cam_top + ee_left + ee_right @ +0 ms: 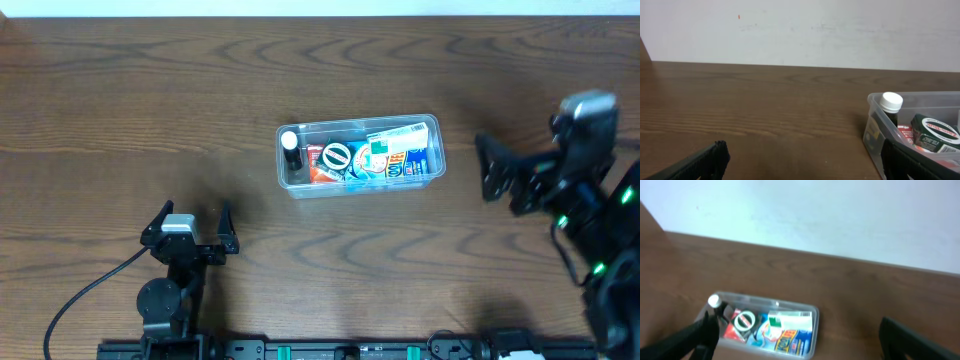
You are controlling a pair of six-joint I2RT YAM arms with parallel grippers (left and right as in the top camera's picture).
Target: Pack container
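Observation:
The clear plastic container lies mid-table, holding a dark bottle with a white cap, a dark green box with a round white label, a green-and-white box and red and blue packets. My left gripper hovers open and empty near the front edge, left of the container. Its wrist view shows the container's end wall, the bottle and the dark green box at the right. My right gripper hangs open and empty, right of the container and above the table. From that wrist the container lies below the open gripper.
Brown wooden table all round. A pale wall stands behind the far edge. A black cable runs from the left gripper toward the front left corner.

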